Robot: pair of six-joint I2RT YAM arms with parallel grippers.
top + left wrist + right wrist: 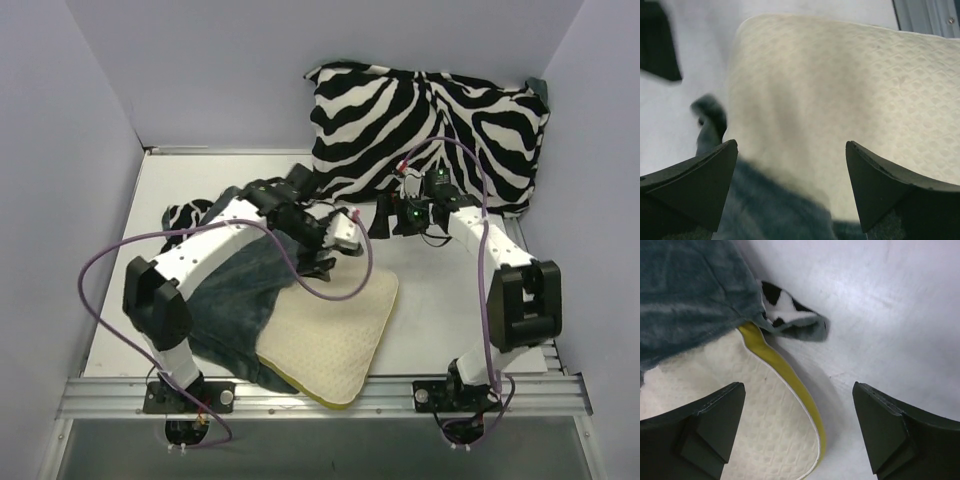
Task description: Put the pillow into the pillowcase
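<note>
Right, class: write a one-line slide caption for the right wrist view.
Open right gripper frames the yellow-piped edge of the pillow, partly inside the grey-teal pillowcase on the white table.

The pillow (pixel 335 335) lies mid-way along the near edge of the table (pixel 440 310). Its left part is in the pillowcase (pixel 235 300), which spreads out to the left; the left arm hides how deep. A cushion (pixel 430 125) seems to lean on the back wall, right. The left gripper (pixel 791 150) hangs over the pillowcase mouth, the right gripper (pixel 799 390) over the pillow's edge.
</note>
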